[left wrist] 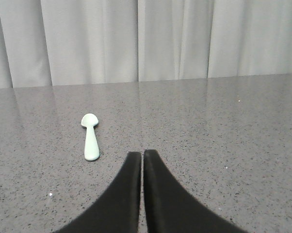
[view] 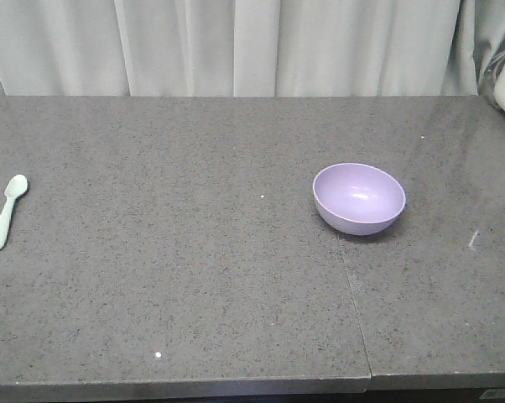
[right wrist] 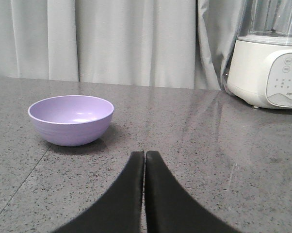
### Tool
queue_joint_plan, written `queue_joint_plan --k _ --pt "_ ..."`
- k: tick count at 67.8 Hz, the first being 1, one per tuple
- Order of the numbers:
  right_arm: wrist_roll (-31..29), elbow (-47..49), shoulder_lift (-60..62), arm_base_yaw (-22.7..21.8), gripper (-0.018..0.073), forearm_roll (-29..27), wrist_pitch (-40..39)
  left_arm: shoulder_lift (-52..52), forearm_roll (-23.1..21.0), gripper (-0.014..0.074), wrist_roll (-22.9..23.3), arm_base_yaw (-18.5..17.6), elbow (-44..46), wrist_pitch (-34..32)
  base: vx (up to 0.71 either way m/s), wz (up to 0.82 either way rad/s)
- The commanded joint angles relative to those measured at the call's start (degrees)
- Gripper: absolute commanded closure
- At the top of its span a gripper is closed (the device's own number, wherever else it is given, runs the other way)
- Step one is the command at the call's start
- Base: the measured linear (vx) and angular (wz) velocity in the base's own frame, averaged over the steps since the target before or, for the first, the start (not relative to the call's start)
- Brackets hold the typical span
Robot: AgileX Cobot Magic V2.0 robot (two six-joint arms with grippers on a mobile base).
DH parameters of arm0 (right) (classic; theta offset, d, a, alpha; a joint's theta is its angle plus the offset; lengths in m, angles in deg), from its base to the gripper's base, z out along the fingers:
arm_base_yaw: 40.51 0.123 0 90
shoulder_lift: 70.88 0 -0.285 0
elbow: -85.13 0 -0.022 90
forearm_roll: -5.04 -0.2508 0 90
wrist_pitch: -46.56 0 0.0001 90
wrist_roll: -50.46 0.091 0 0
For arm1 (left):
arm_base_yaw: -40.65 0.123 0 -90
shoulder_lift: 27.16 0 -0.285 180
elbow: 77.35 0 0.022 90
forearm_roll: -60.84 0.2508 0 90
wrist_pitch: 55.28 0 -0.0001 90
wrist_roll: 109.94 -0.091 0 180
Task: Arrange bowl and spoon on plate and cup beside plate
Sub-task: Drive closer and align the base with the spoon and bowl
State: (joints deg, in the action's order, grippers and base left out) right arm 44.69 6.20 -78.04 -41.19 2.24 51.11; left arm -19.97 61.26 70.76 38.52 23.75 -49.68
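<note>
Bowl [view: 359,198] stands upright on the grey speckled desk [view: 194,294], right of centre, with nothing in it. Well apart from it, the spoon [view: 7,213] lies flat near the desk's left edge, head toward the curtain [view: 236,46] and handle toward the front. The left hand [left wrist: 141,154] is low over the desk, its fingers pressed together and gripping nothing. The spoon lies ahead and to its left, not touching. The right hand [right wrist: 144,154] is likewise closed on nothing, with the bowl ahead and to its left. A white appliance [right wrist: 269,73], probably a blender though its top is cut off, stands at the desk's far right.
</note>
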Motion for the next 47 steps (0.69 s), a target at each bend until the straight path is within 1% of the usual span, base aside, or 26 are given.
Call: queue_joint_plan --k 1,24,29,38,42,47 --pt "-0.3 0.0 0.8 -0.4 0.0563 0.2 -4.6 -0.4 -0.1 0.0603 0.3 -0.3 1.5 -4.4 0.00 0.00" --pt "-0.3 0.0 0.8 -0.4 0.0563 0.2 -4.6 -0.4 -0.1 0.0603 0.3 -0.3 1.5 -4.4 0.00 0.00" --pt "-0.3 0.0 0.8 -0.4 0.0563 0.2 -4.6 -0.4 -0.4 0.0603 0.4 -0.3 1.5 -5.3 0.00 0.00" --pt "-0.1 0.2 0.8 -0.4 0.0563 0.1 -6.9 -0.4 -0.7 0.0603 2.6 -0.3 3.7 -6.5 0.00 0.00" --pt "0.2 2.1 0.7 -0.4 0.0563 -1.0 -5.1 -0.3 -0.4 0.0603 3.0 -0.3 6.3 -6.2 0.00 0.00" --pt "0.1 6.2 -0.5 -0.4 0.0563 -1.1 0.1 0.2 -0.4 0.0603 3.1 -0.3 11.1 -4.0 0.00 0.00"
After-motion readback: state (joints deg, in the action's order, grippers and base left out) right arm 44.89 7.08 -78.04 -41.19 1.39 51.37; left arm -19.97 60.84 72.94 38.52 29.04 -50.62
